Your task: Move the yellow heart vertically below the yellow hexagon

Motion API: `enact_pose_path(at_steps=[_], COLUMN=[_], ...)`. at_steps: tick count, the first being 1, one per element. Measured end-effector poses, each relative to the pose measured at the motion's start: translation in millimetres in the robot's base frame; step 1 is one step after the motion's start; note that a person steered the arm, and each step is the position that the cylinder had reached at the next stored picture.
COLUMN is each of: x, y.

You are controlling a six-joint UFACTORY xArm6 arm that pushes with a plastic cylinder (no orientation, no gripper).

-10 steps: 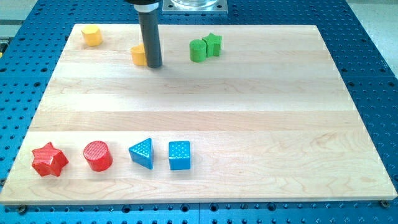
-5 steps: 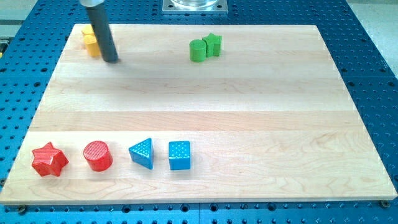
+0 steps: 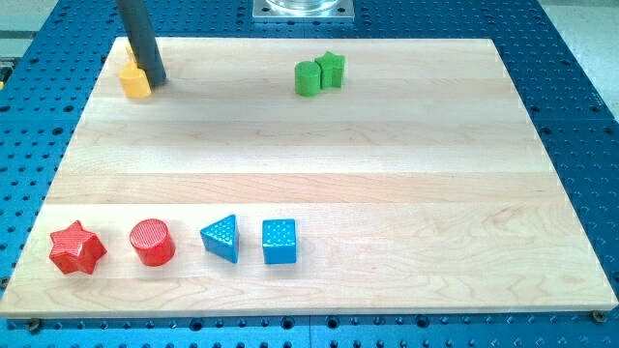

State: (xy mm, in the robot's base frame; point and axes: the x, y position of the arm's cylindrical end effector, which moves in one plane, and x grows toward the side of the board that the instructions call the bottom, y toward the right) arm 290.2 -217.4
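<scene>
Touching my tip (image 3: 155,81) on its view-left side sits the yellow heart (image 3: 135,83), directly below the yellow hexagon (image 3: 127,68) (mostly hidden); bare rod, nothing to grip.

Dark rod is seen entering from the view's top at the far left, tilted slightly so its lower end sits further right, with my tip (image 3: 156,81) set down at table height.
</scene>
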Motion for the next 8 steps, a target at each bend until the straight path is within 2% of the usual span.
enact_pose_path(at_steps=[1,2,3,4,6,7,8], x=[7.2,33.4,89.6,101.5,1.9,-26.1,-32.0], y=[0.3,45.9,140.3,267.6,358.0,323.4,308.5])
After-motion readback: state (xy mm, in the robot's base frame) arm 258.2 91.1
